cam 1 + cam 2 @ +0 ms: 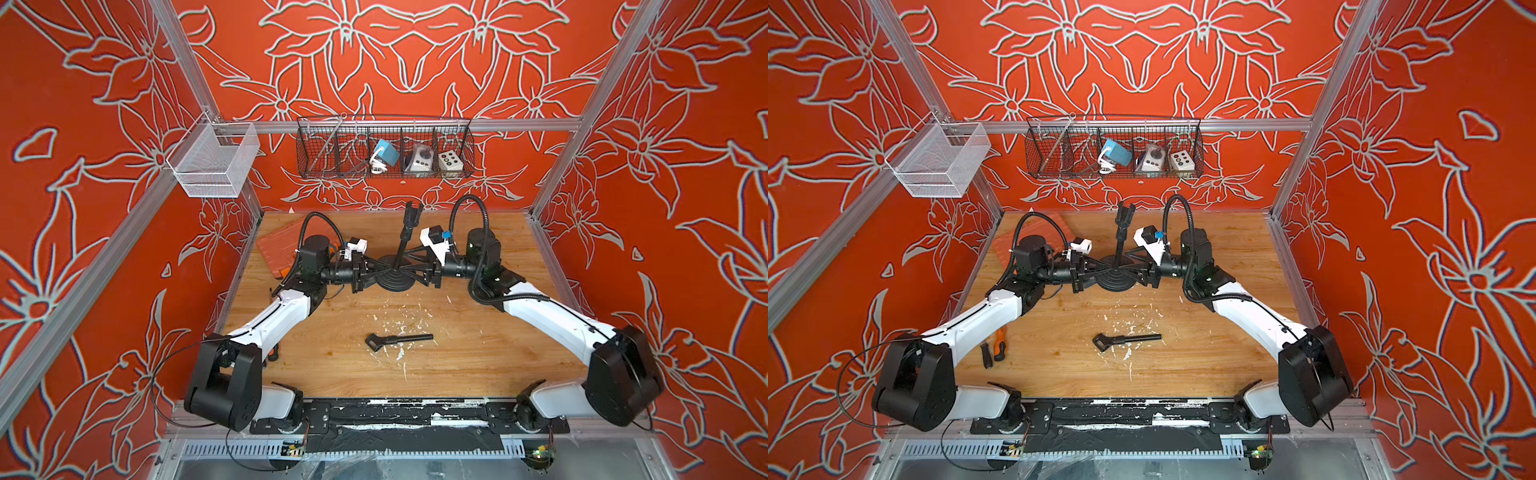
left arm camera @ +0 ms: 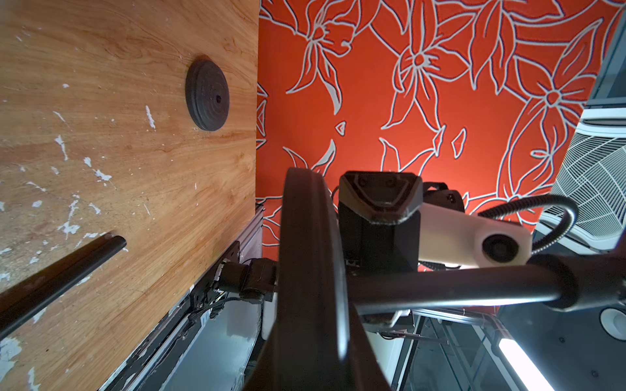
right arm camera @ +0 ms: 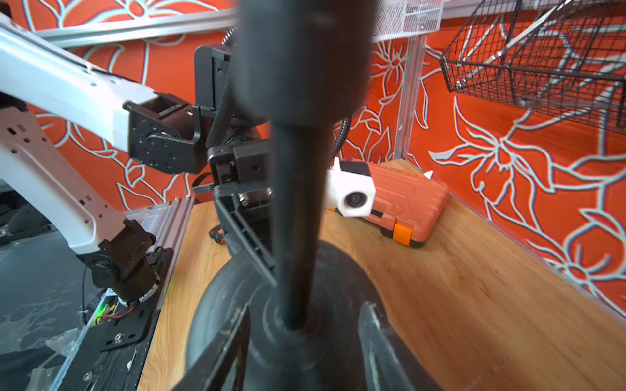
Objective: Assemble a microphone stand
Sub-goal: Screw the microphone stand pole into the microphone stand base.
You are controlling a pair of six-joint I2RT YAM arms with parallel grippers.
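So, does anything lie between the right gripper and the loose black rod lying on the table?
Nothing visible does. The right gripper stands open around the pole above the stand base. Between it and the rod, the table shows only bare, scuffed wood.

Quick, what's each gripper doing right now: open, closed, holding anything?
Left gripper: shut on the rim of the stand's round base.
Right gripper: open, jaws either side of the upright pole, not clamping it.
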